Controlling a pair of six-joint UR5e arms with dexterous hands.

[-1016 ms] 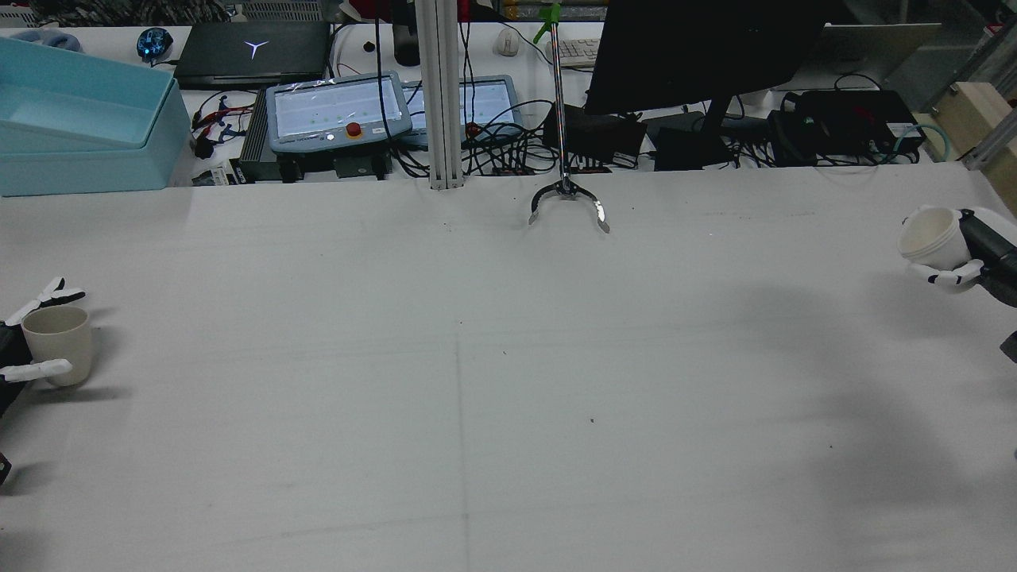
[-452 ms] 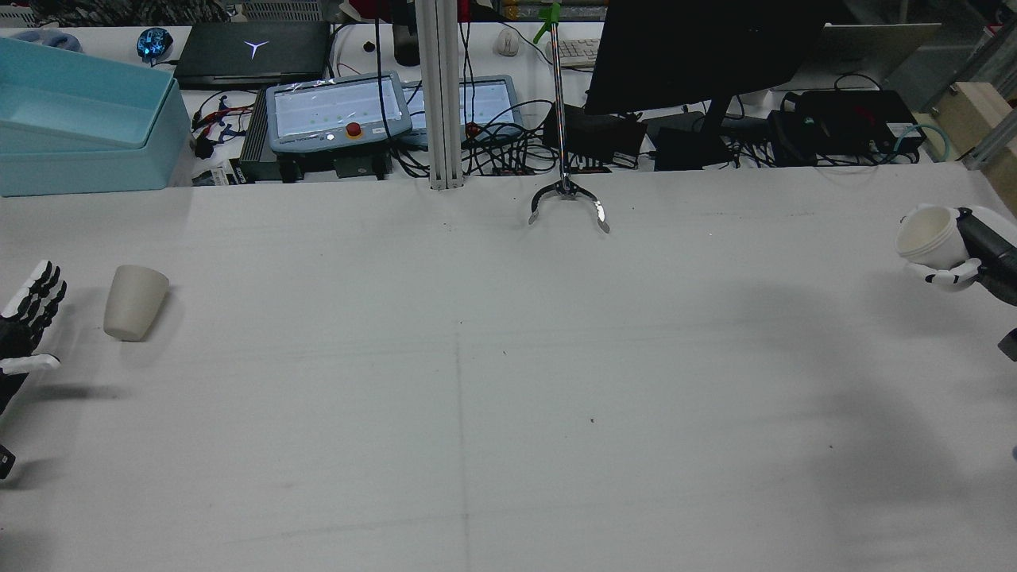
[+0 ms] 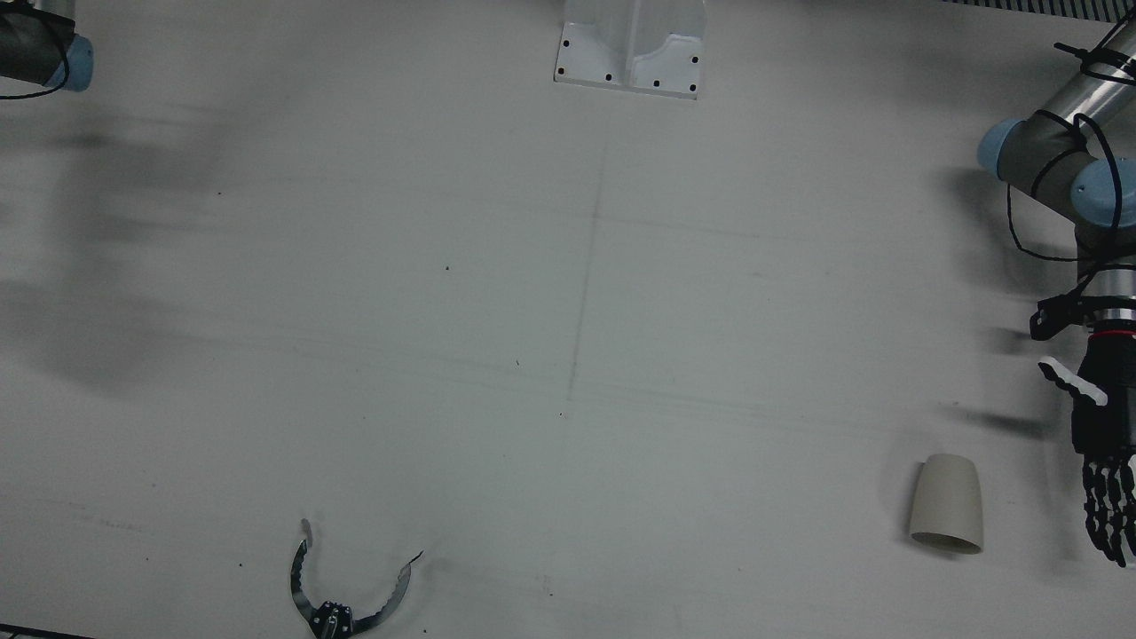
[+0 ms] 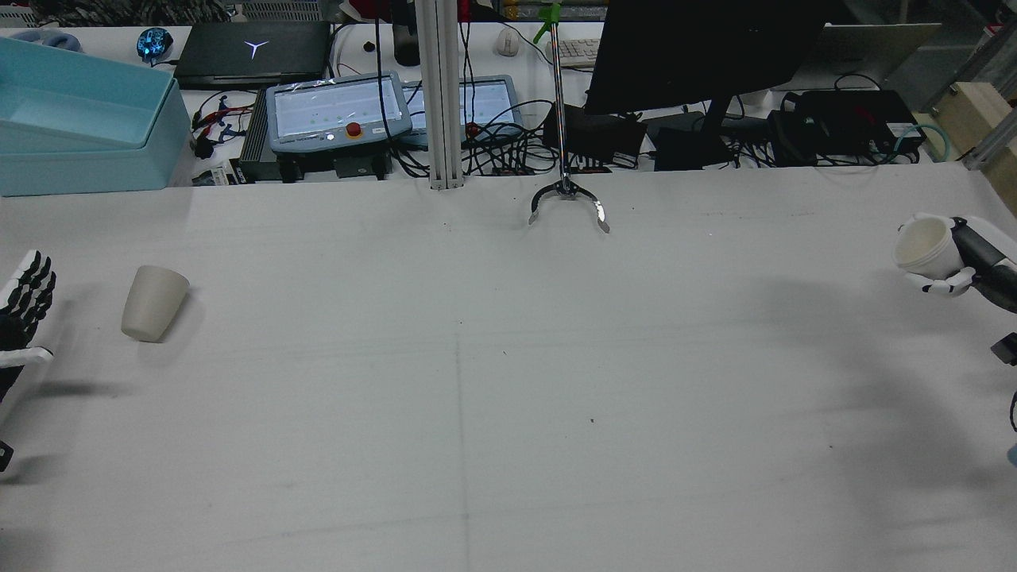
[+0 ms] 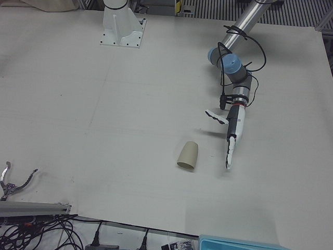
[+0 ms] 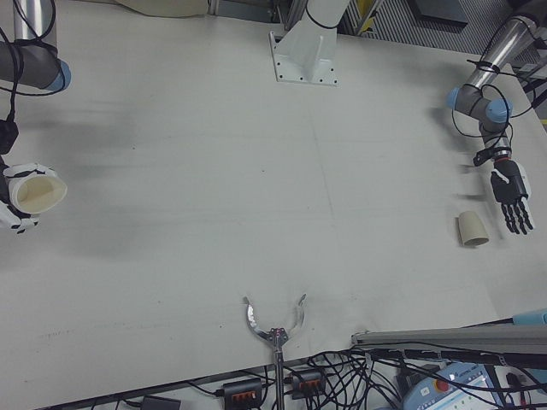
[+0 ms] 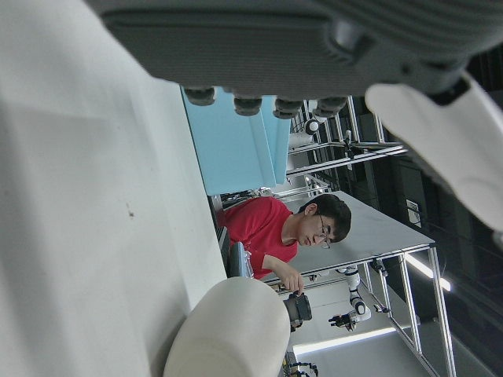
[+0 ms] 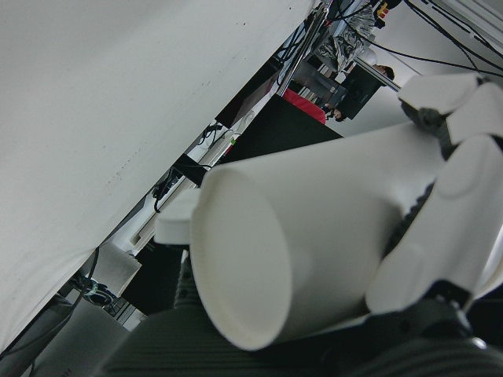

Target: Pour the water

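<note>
A beige cup [image 4: 155, 303] lies on its side on the table, its mouth toward the operators' edge [image 3: 947, 503] [image 5: 188, 155]. My left hand [image 4: 24, 310] hovers just beside it, open, fingers straight and spread [image 3: 1105, 453] [image 5: 231, 133], not touching it. In the left hand view the beige cup [image 7: 228, 330] shows below the palm. My right hand [image 4: 965, 262] is at the table's other side, raised, shut on a white cup [image 4: 922, 245] tipped sideways with its mouth toward the table's middle [image 6: 38, 192] [image 8: 299, 236].
A metal grabber claw [image 4: 568, 206] [image 3: 342, 595] rests at the far table edge. Beyond it stand a teal box [image 4: 79, 119], teach pendants [image 4: 338, 111], a monitor [image 4: 699, 48], cables and an aluminium post [image 4: 441, 95]. A person in red [image 7: 275, 228] sits behind.
My left hand let go of the beige cup, which it held upright a second ago, and opened flat. The cup fell on its side and rolled away. My right hand dropped slightly.
</note>
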